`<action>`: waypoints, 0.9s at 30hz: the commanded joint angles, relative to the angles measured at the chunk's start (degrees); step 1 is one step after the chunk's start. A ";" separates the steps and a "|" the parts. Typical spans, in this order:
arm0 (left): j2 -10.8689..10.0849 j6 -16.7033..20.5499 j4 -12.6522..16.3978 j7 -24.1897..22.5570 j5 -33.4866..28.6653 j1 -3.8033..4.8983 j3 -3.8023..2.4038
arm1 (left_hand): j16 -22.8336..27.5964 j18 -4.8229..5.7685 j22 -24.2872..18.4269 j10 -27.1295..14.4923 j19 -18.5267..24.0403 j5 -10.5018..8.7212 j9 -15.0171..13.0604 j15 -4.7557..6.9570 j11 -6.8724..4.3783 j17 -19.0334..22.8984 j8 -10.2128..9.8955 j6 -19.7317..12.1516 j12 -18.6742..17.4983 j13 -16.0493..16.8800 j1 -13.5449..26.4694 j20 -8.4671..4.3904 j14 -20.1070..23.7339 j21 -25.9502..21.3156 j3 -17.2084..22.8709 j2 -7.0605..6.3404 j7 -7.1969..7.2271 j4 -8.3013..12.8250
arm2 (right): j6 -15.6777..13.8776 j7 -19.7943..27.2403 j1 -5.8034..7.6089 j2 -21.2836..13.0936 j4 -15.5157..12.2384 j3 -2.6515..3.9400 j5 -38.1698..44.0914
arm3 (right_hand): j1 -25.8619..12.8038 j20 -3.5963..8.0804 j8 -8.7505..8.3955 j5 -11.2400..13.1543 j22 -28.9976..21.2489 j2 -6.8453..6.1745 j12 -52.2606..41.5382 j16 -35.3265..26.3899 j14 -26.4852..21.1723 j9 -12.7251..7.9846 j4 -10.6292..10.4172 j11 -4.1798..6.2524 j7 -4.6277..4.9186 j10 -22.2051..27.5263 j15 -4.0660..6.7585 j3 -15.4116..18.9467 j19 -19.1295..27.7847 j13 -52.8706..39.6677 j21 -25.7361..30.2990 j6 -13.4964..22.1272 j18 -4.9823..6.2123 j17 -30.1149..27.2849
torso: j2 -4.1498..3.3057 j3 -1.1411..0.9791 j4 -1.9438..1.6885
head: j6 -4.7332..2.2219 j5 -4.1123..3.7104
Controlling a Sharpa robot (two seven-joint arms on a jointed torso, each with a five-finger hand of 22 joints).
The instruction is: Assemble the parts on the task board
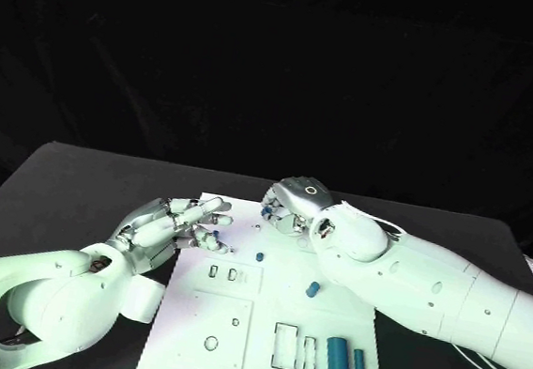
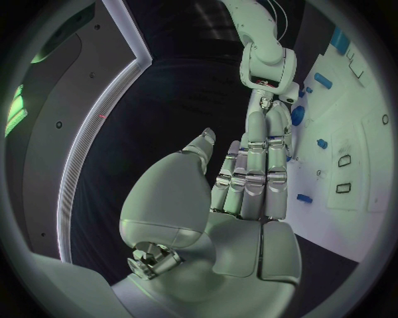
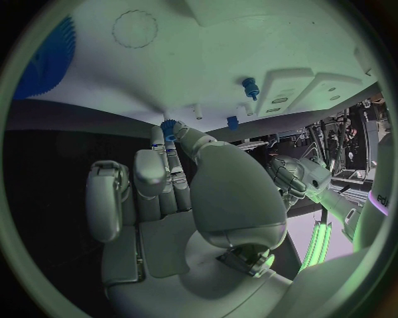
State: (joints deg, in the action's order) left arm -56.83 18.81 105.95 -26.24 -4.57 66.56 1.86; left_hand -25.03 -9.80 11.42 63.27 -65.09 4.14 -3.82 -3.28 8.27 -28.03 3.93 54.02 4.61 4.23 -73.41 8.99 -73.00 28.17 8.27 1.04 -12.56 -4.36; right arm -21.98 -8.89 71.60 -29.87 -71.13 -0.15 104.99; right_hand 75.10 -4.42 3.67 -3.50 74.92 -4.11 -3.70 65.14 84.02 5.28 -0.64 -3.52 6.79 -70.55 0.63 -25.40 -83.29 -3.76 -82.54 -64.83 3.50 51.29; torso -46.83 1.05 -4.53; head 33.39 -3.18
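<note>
The board (image 1: 273,338) lay in the middle of the table (image 1: 90,176), its long side running away from the robot. The right hand (image 1: 298,211) hung over the board's far edge, fingers curled down. From its wrist view, a small blue toothed part (image 3: 169,127) sat at the fingertips (image 3: 159,142), apparently pinched between them, just off the white surface; I would call that hand holding the part, though the grip itself was partly hidden.

The left hand (image 1: 178,226) hovered at the board's left edge near its far corner, fingers apart and nearly straight, holding nothing. It was close beside the right hand but not touching it.

Loose parts remained on the board. A small peg (image 1: 260,257) stood near the far end, just on the robot's side of the right hand and between the two hands. A short blue piece (image 1: 313,290) lay further toward the robot, under the right forearm. Two long blue bars (image 1: 337,358) lay side by side near the board's right edge, long axes parallel to its long side, beside two empty rectangular slots (image 1: 284,347).

The peg seemed the nearest thing to the pinched part, so my guess was that seating the part would be a short downward move for the right hand.
</note>
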 commanded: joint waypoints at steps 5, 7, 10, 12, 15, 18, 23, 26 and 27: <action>0.09 -1.48 0.15 -0.25 -0.10 0.16 -0.05 | -0.26 -0.44 0.01 -0.48 0.33 0.09 0.01 -0.13 -0.08 -0.07 0.02 -0.41 -0.05 -0.07 0.46 0.04 0.51 0.12 -0.08 -0.10 0.13 0.36 | 2.26 -1.33 -0.02 0.67 0.18 -0.04 2.64 | -0.14 -0.12 0.00 0.07 0.58 -0.48 0.18 0.39 1.18 0.07 -0.40 -0.26 0.16 -0.03 0.09 -0.12 -0.06 -0.02 -0.31 -0.13 -0.56 0.02 | -0.17 0.09 -0.05 | 0.17 0.12; 0.12 -1.50 0.11 -0.22 -0.10 0.17 -0.05 | -0.26 -0.44 0.01 -0.48 0.33 0.09 0.01 -0.13 -0.08 -0.07 0.02 -0.41 -0.05 -0.07 0.46 0.04 0.51 0.12 -0.08 -0.10 0.13 0.36 | 2.61 -1.40 -0.02 0.77 0.22 -0.04 2.70 | -0.14 -0.12 0.00 0.07 0.58 -0.48 0.18 0.39 1.18 0.07 -0.40 -0.26 0.16 -0.03 0.09 -0.12 -0.06 -0.02 -0.31 -0.13 -0.56 0.02 | -0.17 0.09 -0.06 | 0.27 0.10; 0.14 -1.54 0.08 -0.19 -0.10 0.17 -0.05 | -0.26 -0.44 0.01 -0.48 0.33 0.09 0.01 -0.13 -0.08 -0.07 0.02 -0.41 -0.05 -0.07 0.46 0.04 0.51 0.12 -0.08 -0.10 0.13 0.36 | 3.11 -1.70 -0.02 0.87 0.28 -0.05 2.94 | -0.24 -0.14 -0.01 0.09 0.60 -0.64 0.18 0.39 1.16 0.06 -0.50 -0.27 0.16 0.01 0.07 -0.11 -0.06 -0.02 -0.33 -0.10 -0.57 -0.02 | -0.16 0.10 -0.07 | 0.35 0.06; 0.15 -1.59 0.08 -0.17 -0.10 0.17 -0.05 | -0.26 -0.44 0.01 -0.48 0.33 0.09 0.01 -0.13 -0.08 -0.07 0.02 -0.41 -0.05 -0.07 0.46 0.04 0.51 0.12 -0.08 -0.10 0.13 0.36 | 3.37 -2.06 -0.02 0.93 0.34 -0.05 3.22 | -0.31 -0.15 -0.01 0.12 0.53 -0.75 0.19 0.40 1.15 0.06 -0.58 -0.28 0.16 0.06 0.07 -0.11 -0.02 -0.01 -0.29 -0.07 -0.55 -0.02 | -0.15 0.11 -0.08 | 0.40 0.05; 0.13 -1.66 0.09 -0.15 -0.10 0.18 -0.05 | -0.26 -0.44 0.01 -0.48 0.33 0.09 0.01 -0.13 -0.08 -0.07 0.02 -0.41 -0.05 -0.07 0.46 0.04 0.51 0.12 -0.08 -0.10 0.13 0.36 | 3.53 -2.65 -0.02 1.04 0.43 -0.06 3.68 | -0.40 -0.17 -0.03 0.16 0.46 -0.88 0.20 0.39 1.13 0.04 -0.68 -0.30 0.17 0.12 0.05 -0.11 0.03 0.00 -0.26 -0.02 -0.53 -0.08 | -0.17 0.11 -0.09 | 0.43 -0.02; 0.11 -1.78 0.11 -0.15 -0.10 0.18 -0.05 | -0.26 -0.44 0.01 -0.48 0.33 0.09 0.01 -0.13 -0.08 -0.07 0.02 -0.41 -0.05 -0.07 0.46 0.04 0.51 0.12 -0.08 -0.10 0.13 0.36 | 3.65 -3.16 -0.02 1.18 0.52 -0.06 4.05 | -0.53 -0.21 -0.08 0.23 -0.02 -1.21 0.24 0.07 1.01 0.00 -0.84 -0.34 0.19 0.36 0.00 -0.11 0.29 0.02 -0.02 0.18 -0.43 -0.63 | -0.22 0.13 -0.13 | 0.41 -0.11; 0.09 -1.92 0.13 -0.13 -0.10 0.18 -0.05 | -0.23 -0.44 0.00 -0.54 0.42 0.09 0.00 -0.16 -0.06 -0.12 0.03 -0.43 -0.04 -0.07 0.45 0.07 0.63 0.10 -0.07 -0.09 0.11 0.41 | 2.99 -3.67 -0.01 1.40 0.51 -0.07 4.30 | -1.00 -0.49 -0.25 0.33 -2.41 -2.39 0.32 -1.56 0.36 -0.38 -1.45 -0.82 0.65 2.01 -0.42 -0.02 1.55 0.15 1.23 1.73 0.04 -3.03 | -0.23 0.17 -0.22 | 0.26 -0.12; 0.08 -1.96 0.15 -0.10 -0.10 0.18 -0.05 | -0.23 -0.44 0.00 -0.54 0.42 0.09 0.00 -0.16 -0.06 -0.12 0.03 -0.43 -0.04 -0.07 0.45 0.07 0.63 0.10 -0.07 -0.09 0.11 0.41 | 2.56 -3.93 0.00 1.48 0.54 -0.07 4.32 | -1.67 -1.14 -0.27 0.71 -7.93 -4.30 0.40 -4.74 -0.69 -1.14 -2.28 -1.82 1.42 6.37 -1.21 1.18 4.35 0.30 4.28 4.89 1.10 -7.39 | -0.27 0.18 -0.23 | 0.23 -0.19; 0.07 -1.96 0.16 -0.09 -0.10 0.18 -0.05 | -0.23 -0.44 0.00 -0.54 0.42 0.09 0.00 -0.16 -0.06 -0.12 0.03 -0.43 -0.04 -0.07 0.45 0.07 0.63 0.10 -0.07 -0.09 0.11 0.41 | 2.52 -4.02 0.01 1.50 0.55 -0.08 4.32 | -1.77 -1.44 -0.23 0.83 -10.01 -4.81 0.36 -5.85 -1.03 -1.47 -2.69 -2.20 1.31 8.42 -1.54 1.96 5.38 0.30 5.50 6.46 1.48 -8.81 | -0.27 0.19 -0.23 | 0.23 -0.19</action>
State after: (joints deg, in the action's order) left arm -56.81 18.28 105.93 -26.10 -4.60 66.66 1.86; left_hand -25.03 -9.80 11.41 63.06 -65.09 4.14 -3.82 -3.48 8.07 -28.10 3.93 54.03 4.61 4.24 -73.41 8.99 -72.80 28.17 8.27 1.04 -12.56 -4.36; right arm -19.77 -11.93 71.61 -28.51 -70.58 -0.23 108.01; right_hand 73.21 -5.73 3.74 -2.86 66.21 -8.29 -3.48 60.00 83.16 4.03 -3.18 -5.45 8.03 -63.34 -0.64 -23.93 -78.61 -3.51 -77.81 -59.24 4.33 43.42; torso -47.07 1.21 -4.72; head 33.65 -3.33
